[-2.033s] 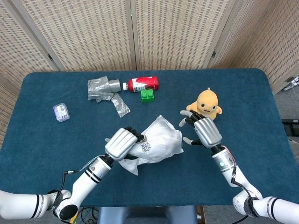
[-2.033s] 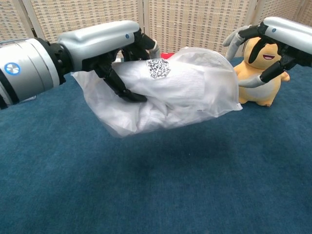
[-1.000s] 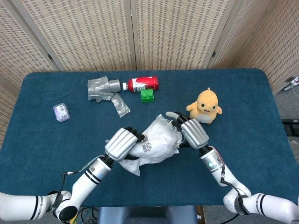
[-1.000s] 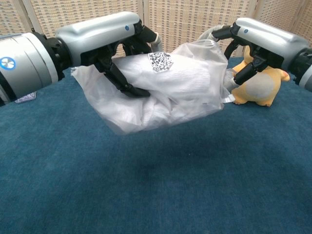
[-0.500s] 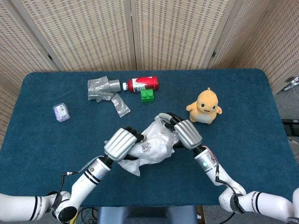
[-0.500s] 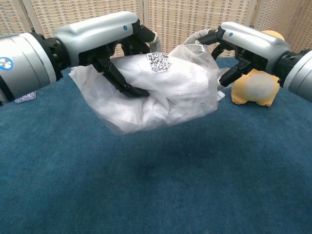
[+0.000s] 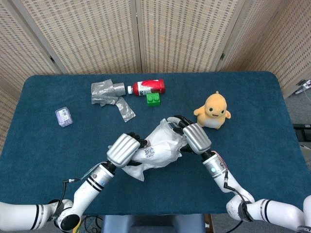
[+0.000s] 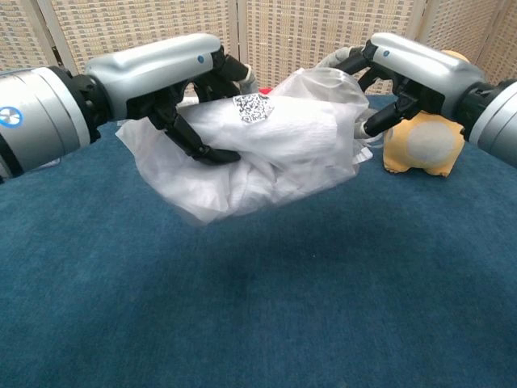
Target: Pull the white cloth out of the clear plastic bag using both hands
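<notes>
The clear plastic bag [image 7: 158,148] [image 8: 266,153] hangs above the blue table with the white cloth [image 8: 283,133] bunched inside it; a QR label sits on its top. My left hand [image 7: 122,149] [image 8: 174,77] grips the bag's left end from above. My right hand [image 7: 194,137] [image 8: 404,69] has its fingers curled on the bag's right end, where the plastic is gathered. Whether it pinches the cloth or only the plastic cannot be told.
A yellow plush toy [image 7: 214,110] [image 8: 428,137] stands just right of my right hand. At the back lie a red bottle [image 7: 149,87], a green block [image 7: 153,99], crumpled grey plastic [image 7: 111,97] and a small clear box [image 7: 63,117] at the left.
My right hand moved left from beside the plush toy to the bag's right end and closed its fingers on it. The left hand kept its hold, shifting slightly left.
</notes>
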Motion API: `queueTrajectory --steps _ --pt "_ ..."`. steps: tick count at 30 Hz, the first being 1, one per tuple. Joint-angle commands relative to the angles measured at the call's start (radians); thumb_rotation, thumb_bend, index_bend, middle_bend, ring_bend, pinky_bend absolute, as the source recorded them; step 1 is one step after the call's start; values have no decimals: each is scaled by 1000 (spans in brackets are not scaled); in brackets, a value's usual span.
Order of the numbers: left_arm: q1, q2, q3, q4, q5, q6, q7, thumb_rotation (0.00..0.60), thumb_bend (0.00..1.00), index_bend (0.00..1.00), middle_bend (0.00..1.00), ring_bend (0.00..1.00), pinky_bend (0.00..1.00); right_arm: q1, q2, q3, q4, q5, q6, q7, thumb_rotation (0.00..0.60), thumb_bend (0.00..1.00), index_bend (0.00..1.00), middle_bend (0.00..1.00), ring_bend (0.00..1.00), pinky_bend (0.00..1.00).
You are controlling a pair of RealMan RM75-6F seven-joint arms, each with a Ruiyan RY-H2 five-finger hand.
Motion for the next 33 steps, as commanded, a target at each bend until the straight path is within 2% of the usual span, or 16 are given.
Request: queueTrajectory --steps 1,8,13,16,23,26,33 --pt "5 3 7 7 -22 -10 11 600 429 437 622 521 440 5 0 6 5 8 -5 -6 600 491 779 220 114 348" --pt "13 5 13 27 -56 -16 28 600 426 374 610 502 440 49 -15 33 29 24 -44 -15 600 492 779 222 114 348" --pt "21 15 20 27 -70 -17 39 600 420 333 544 465 438 87 -39 52 54 34 -74 -15 600 491 779 222 114 348" --pt "26 24 30 22 -76 -18 54 600 410 303 472 417 420 113 -62 60 81 43 -97 -12 600 491 779 223 114 348" --pt "42 40 53 22 -75 -18 65 600 160 204 223 235 359 142 -103 60 135 57 -121 -5 600 491 779 223 114 348" --pt "50 43 61 26 -65 -16 58 600 122 175 171 194 349 144 -106 56 147 63 -125 -7 600 492 779 223 114 348" --pt "67 39 81 36 -32 -5 53 600 111 166 161 186 348 141 -105 47 160 91 -138 -11 600 506 784 224 114 348"
